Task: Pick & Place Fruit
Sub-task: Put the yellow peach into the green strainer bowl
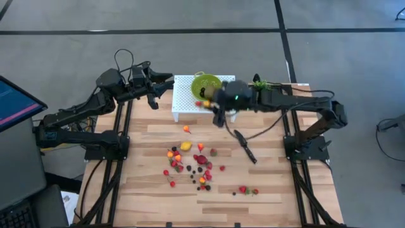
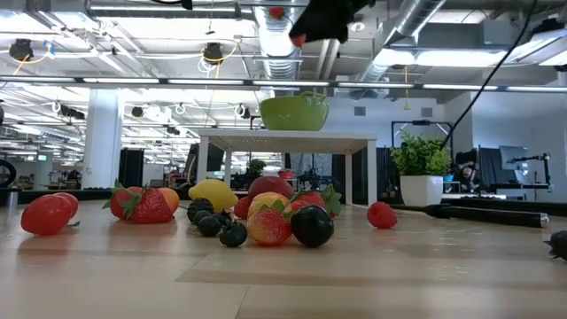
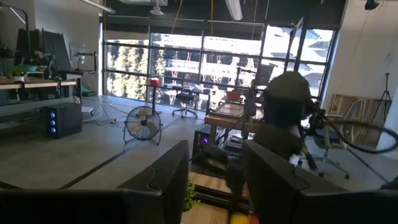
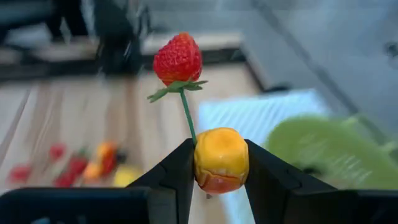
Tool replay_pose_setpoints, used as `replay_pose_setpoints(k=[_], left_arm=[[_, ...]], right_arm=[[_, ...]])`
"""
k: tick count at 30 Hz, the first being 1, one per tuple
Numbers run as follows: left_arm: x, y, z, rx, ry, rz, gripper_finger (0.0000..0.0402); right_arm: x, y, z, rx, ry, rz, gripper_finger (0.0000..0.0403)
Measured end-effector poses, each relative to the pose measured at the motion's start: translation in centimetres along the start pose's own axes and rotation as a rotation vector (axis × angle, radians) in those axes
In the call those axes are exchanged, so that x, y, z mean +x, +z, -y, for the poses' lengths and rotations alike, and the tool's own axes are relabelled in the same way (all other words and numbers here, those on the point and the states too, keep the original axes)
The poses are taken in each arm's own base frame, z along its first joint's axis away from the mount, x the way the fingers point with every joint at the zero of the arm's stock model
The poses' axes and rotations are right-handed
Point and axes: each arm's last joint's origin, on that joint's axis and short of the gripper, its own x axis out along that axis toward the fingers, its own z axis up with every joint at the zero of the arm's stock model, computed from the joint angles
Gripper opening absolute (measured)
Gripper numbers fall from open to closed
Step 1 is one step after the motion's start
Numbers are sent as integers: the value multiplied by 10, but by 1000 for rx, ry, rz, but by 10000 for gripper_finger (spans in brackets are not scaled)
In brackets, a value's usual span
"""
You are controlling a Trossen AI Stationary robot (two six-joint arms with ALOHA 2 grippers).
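Observation:
Many tiny toy fruits (image 1: 190, 161) lie scattered on the wooden table, red, orange, yellow and dark purple; the low view shows them as a cluster (image 2: 266, 217). My right gripper (image 1: 209, 104) hangs high beside a green bowl (image 1: 206, 83), which stands on a white stand (image 1: 183, 95). It is shut on a small orange-yellow fruit (image 4: 221, 158). A strawberry (image 4: 178, 59) on a thin green stem rises beyond that fruit. My left gripper (image 3: 214, 180) is raised at the table's far left, open, with nothing between its fingers. My right gripper pinches the orange-yellow fruit by its two sides (image 4: 200, 163) between its two fingers. The fingers slant downward, coming from the table's right. The fruit is lifted clear of the table. The strawberry's stem (image 4: 188, 118) runs down behind the fruit; how it is held there is hidden.
A black knife (image 1: 245, 147) lies right of the fruit. A small green potted plant (image 1: 259, 82) stands at the far edge behind my right arm. A few more fruits (image 1: 247, 190) lie near the front edge. Bare wood shows at the front left (image 1: 139, 202).

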Motion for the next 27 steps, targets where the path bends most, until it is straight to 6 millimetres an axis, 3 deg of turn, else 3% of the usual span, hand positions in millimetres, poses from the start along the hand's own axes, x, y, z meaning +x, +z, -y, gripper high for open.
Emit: replay_pose_setpoints(k=[5,9,14,17,21,27], left_arm=[[0,0,0,0,1,0,142],[0,0,0,0,0,0,142],[0,0,0,0,0,0,142],[0,0,0,0,0,-1,142],[0,0,0,0,0,0,142],[0,0,0,0,1,0,142]], right_arm=[[6,6,39,50,-91,90,113],[21,-4,64,87,-106,54,113],[44,-21,81,101,-123,-26,113],[45,-24,87,109,-132,-44,113],[39,-19,79,113,-58,-15,113],[13,2,37,115,191,72,113]])
